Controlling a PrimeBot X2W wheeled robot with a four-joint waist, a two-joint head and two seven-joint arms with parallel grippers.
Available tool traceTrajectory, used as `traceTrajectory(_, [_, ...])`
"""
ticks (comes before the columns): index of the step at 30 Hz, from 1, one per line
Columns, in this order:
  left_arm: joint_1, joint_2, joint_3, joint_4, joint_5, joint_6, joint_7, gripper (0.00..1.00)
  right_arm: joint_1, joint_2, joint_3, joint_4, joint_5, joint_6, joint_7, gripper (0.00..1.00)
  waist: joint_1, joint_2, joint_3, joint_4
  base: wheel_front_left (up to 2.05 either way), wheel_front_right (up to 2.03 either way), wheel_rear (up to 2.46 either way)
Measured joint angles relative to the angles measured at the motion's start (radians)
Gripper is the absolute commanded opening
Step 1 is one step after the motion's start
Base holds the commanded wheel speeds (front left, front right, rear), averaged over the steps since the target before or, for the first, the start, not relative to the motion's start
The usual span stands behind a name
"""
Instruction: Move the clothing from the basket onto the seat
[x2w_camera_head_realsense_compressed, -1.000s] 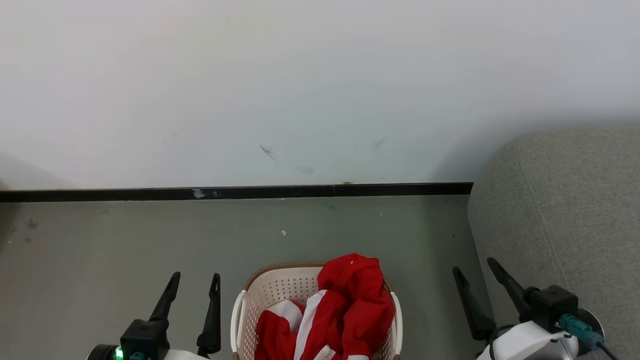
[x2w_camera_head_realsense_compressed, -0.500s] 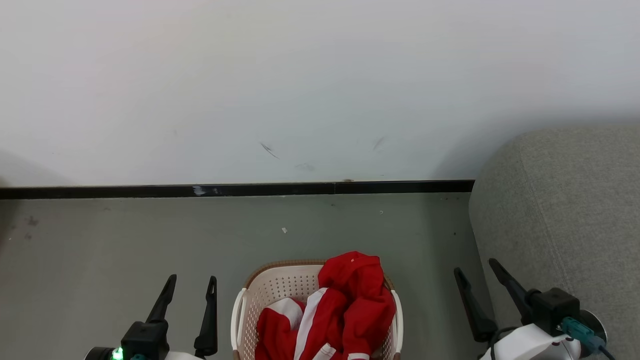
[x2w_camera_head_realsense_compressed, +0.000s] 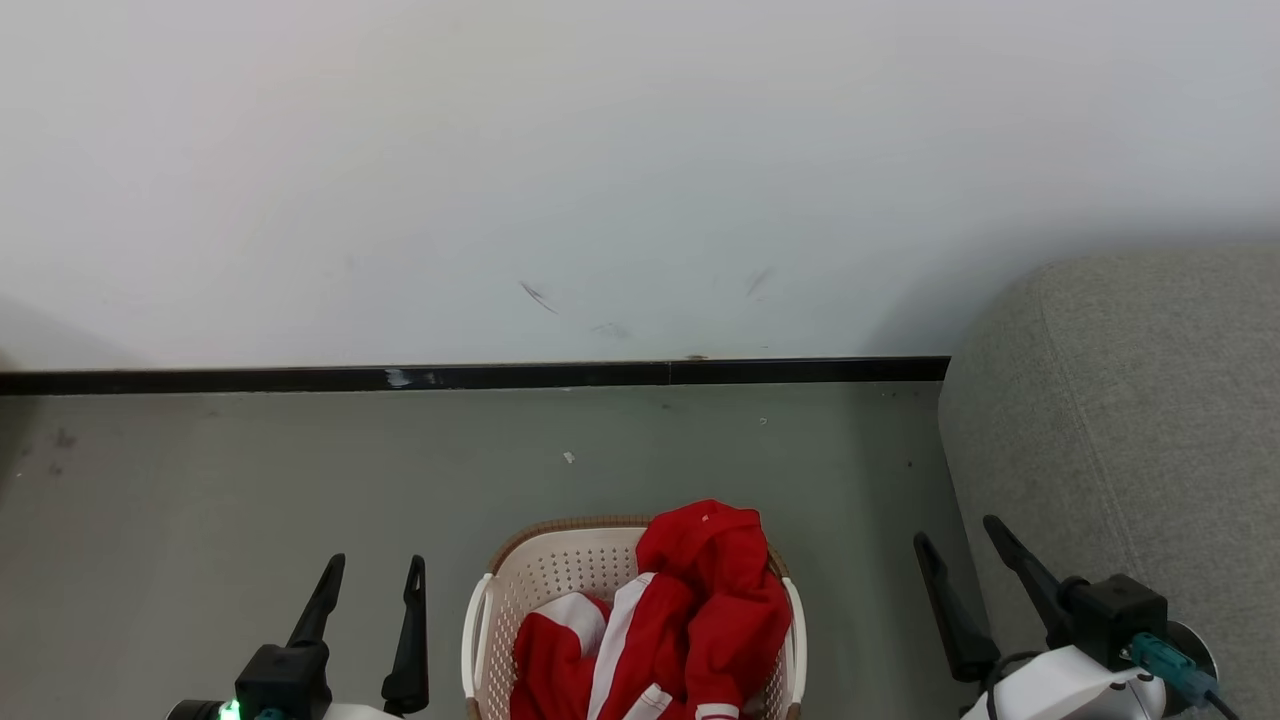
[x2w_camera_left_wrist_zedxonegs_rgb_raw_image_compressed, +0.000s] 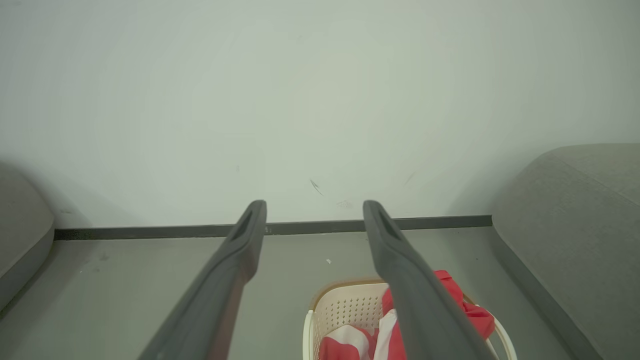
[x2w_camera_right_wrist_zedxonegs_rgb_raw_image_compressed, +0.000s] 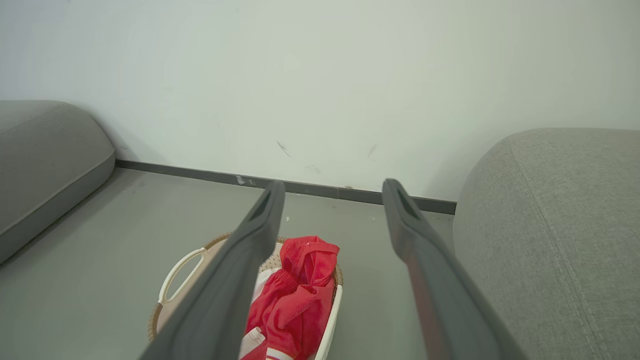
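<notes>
Red clothing (x2w_camera_head_realsense_compressed: 690, 620) with white panels lies heaped in the cream basket (x2w_camera_head_realsense_compressed: 540, 575) at the bottom centre of the head view, spilling over its far right rim. The grey seat (x2w_camera_head_realsense_compressed: 1130, 400) rises at the right. My left gripper (x2w_camera_head_realsense_compressed: 370, 580) hangs open to the left of the basket, nothing between its fingers. My right gripper (x2w_camera_head_realsense_compressed: 960, 545) stands open between the basket and the seat. The left wrist view has the basket (x2w_camera_left_wrist_zedxonegs_rgb_raw_image_compressed: 345, 305) and clothing (x2w_camera_left_wrist_zedxonegs_rgb_raw_image_compressed: 470, 310) low right. The right wrist view shows the clothing (x2w_camera_right_wrist_zedxonegs_rgb_raw_image_compressed: 300, 290) and seat (x2w_camera_right_wrist_zedxonegs_rgb_raw_image_compressed: 560, 210).
A white wall with a black skirting strip (x2w_camera_head_realsense_compressed: 470, 378) runs behind the basket across grey floor (x2w_camera_head_realsense_compressed: 200, 500). A second grey cushion (x2w_camera_right_wrist_zedxonegs_rgb_raw_image_compressed: 45, 160) lies at the far left in the right wrist view.
The head view has shifted slightly, so the basket and skirting sit a little higher. Both grippers sit a little lower in view; the left one's fingers stand as far apart as before.
</notes>
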Motion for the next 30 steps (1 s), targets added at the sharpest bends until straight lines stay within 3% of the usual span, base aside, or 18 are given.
traceTrajectory(30, [-0.059, 0.002, -0.031, 0.100, 0.042, -0.011, 0.000, 1.00, -0.012, 0.001, -0.032, -0.043, 0.003, 0.000, 0.000, 1.00, -0.0001, 0.0000, 0.074, -0.014, 0.00, 0.00, 0.00])
